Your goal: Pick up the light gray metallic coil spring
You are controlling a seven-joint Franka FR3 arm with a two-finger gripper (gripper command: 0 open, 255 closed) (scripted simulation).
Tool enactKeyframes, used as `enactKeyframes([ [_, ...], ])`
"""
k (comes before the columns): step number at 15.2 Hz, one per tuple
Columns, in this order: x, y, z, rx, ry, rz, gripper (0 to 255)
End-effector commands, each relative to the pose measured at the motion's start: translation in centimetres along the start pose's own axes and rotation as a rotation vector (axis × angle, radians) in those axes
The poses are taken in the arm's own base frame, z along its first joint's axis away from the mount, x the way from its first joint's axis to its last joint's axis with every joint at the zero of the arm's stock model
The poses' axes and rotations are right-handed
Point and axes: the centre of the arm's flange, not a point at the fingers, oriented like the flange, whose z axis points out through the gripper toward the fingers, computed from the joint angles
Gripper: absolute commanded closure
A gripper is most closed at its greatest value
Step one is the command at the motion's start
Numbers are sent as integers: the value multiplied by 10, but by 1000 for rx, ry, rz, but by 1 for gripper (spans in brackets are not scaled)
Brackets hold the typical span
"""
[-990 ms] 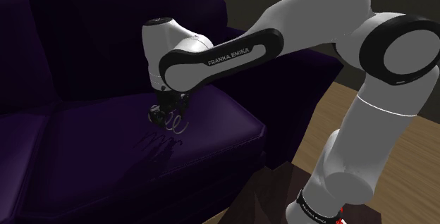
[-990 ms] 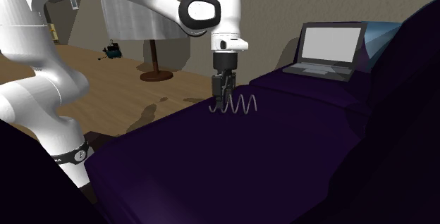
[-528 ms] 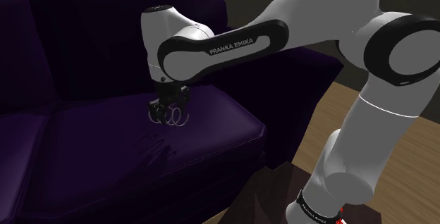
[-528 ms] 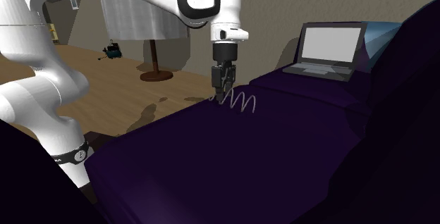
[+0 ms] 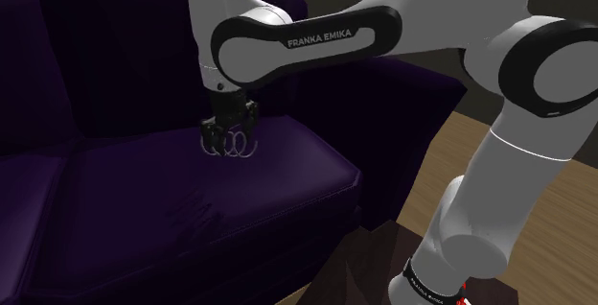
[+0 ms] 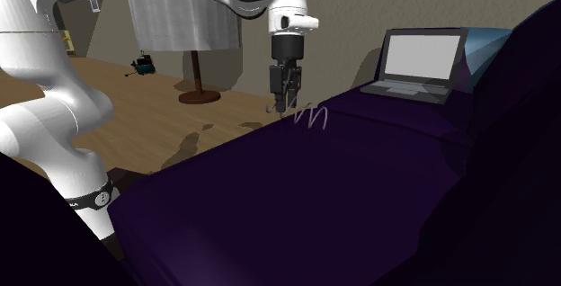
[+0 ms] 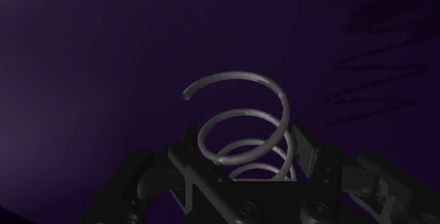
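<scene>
**Spring gripped by one end, jutting sideways above the seat**

The dark purple sofa (image 5: 287, 174) takes up the left and centre of the shoulder view. The white arm (image 5: 316, 39) reaches in from the right and bends down over the seat cushion. In the second exterior view a laptop (image 6: 422, 59) sits open at the upper right, well apart from the work.

The gripper (image 6: 286, 102) points straight down, just above the middle of that frame. Its fingers (image 7: 187, 141) are clenched on the spring (image 6: 307, 118), pinching the lowest coils from both sides.

The grip is at one end only. The spring's long axis lies roughly level, across the gripper's own line, and the free coils stick out toward the second exterior view's right. In the shoulder view the spring hangs left of centre, clear of the cushion, with a faint shadow (image 5: 196, 207) on the fabric lower down.

With the mass off to one side of the pinch, the free end may sag or swing. Any further rise looks best taken straight up and slowly, so the coils don't twist out of the grip.
</scene>
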Motion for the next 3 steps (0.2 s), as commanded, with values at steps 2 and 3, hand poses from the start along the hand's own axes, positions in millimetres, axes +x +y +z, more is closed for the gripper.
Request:
enactKeyframes([
  [2, 0, 1, -11, 0, 0, 0, 255],
  [3, 0, 1, -11, 0, 0, 0, 255],
])
